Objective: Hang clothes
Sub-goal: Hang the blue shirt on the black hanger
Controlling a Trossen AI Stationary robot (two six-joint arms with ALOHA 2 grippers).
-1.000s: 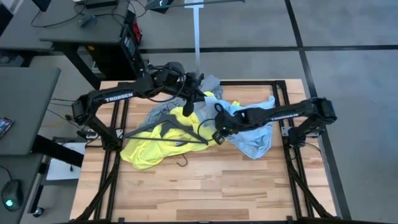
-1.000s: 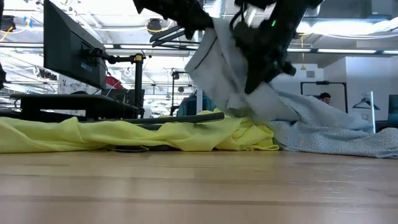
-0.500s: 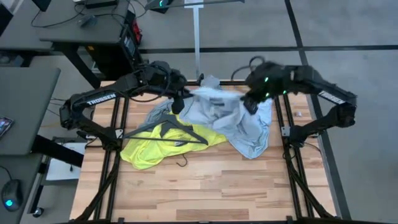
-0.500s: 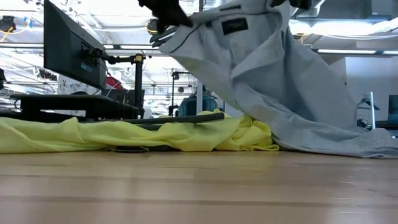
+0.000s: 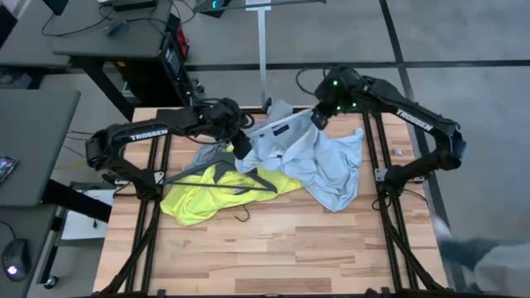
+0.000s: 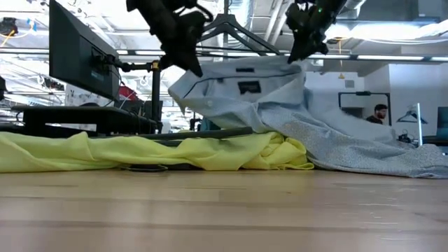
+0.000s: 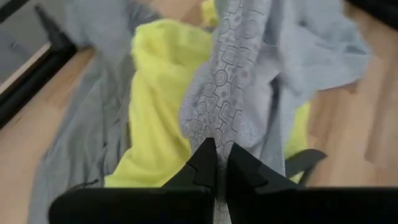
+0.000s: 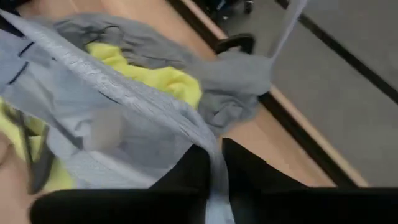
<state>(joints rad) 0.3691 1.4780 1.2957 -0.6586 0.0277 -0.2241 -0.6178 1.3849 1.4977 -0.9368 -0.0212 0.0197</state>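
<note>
Now stretching the light-blue shirt [image 5: 302, 153] taut at 12 o'clock, having raised it off the yellow T-shirt [image 5: 211, 194]. Pinching collar edges with left gripper [image 5: 241, 147] and right gripper [image 5: 317, 118]; readying for hanger [image 5: 228, 175] insertion.

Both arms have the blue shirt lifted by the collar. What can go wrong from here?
1. The light-blue shirt is pinched only at thin edges by the left gripper and right gripper; either could slip.
2. Its tail drapes on the yellow T-shirt and near the black hanger, so lifting may drag them.
3. The grey T-shirt lies underneath and may snag.
</note>
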